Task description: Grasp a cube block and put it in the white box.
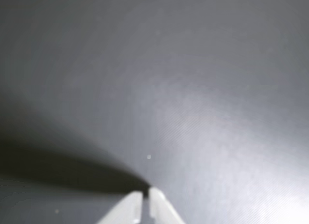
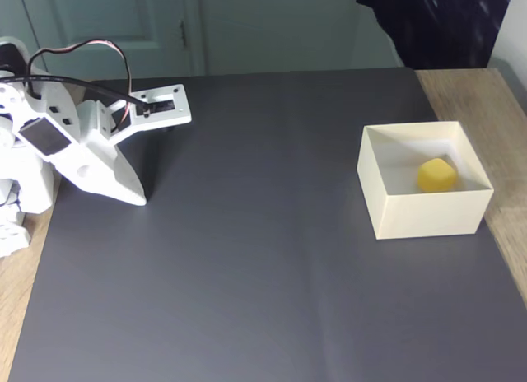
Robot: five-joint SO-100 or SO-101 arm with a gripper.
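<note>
The yellow cube block (image 2: 436,174) lies inside the white box (image 2: 428,215), toward its right back part, on the right side of the dark mat in the fixed view. My white gripper (image 2: 138,199) is at the far left of that view, tips down on the mat, far from the box. In the wrist view the two white fingertips (image 1: 146,195) meet at the bottom edge over bare grey mat; the gripper is shut with nothing in it.
A dark grey mat (image 2: 263,267) covers most of the wooden table (image 2: 473,90). The arm's base and black cables (image 2: 78,69) stand at the left edge. A dark cloth (image 2: 436,24) hangs at the back right.
</note>
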